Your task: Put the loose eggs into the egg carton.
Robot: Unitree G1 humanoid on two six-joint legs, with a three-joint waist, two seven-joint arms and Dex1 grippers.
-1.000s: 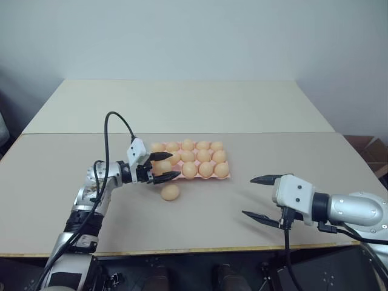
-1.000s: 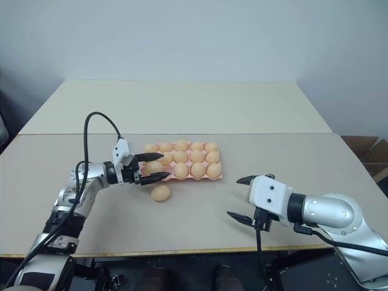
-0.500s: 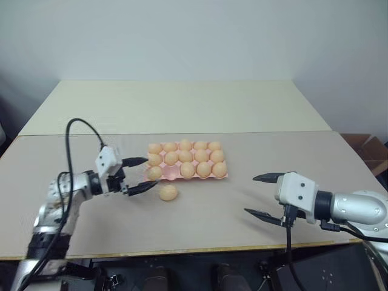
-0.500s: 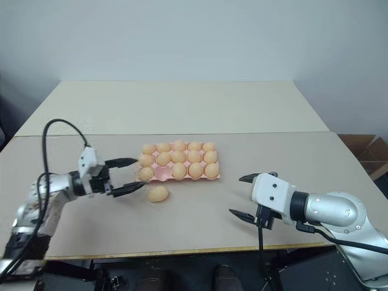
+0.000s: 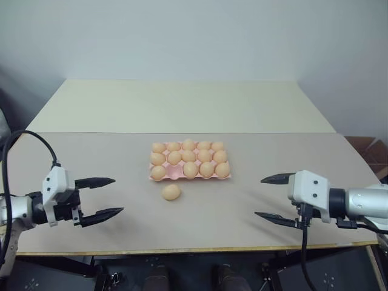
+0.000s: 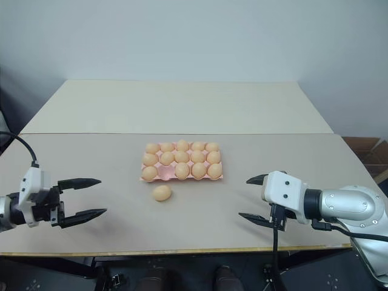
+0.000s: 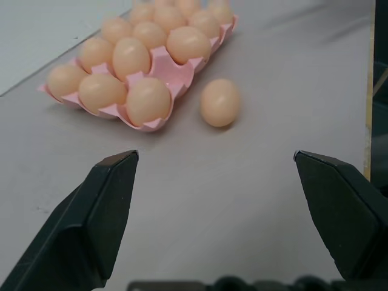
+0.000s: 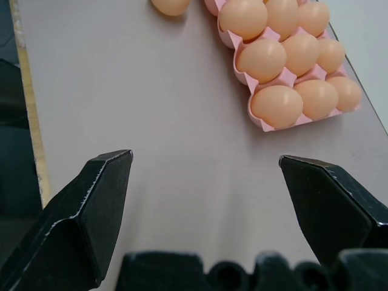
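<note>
One loose egg (image 5: 171, 192) lay on the bench (image 5: 242, 200), just in front of the egg carton (image 5: 173, 174) near its front-left corner and not touching it. The egg was small, smooth and pale orange-tan, matching the others. The carton was a flat, pale pink, lidless tray of three rows of five cups. I counted fourteen eggs seated in it; one cup in the front row, second from my left, sat bare and pink. My left tool (image 5: 102, 197) hung over the bench well to the left of the carton, fingers spread wide, gripping nothing. My right tool (image 5: 274, 198) hovered well to the right, equally wide apart and empty.
</note>
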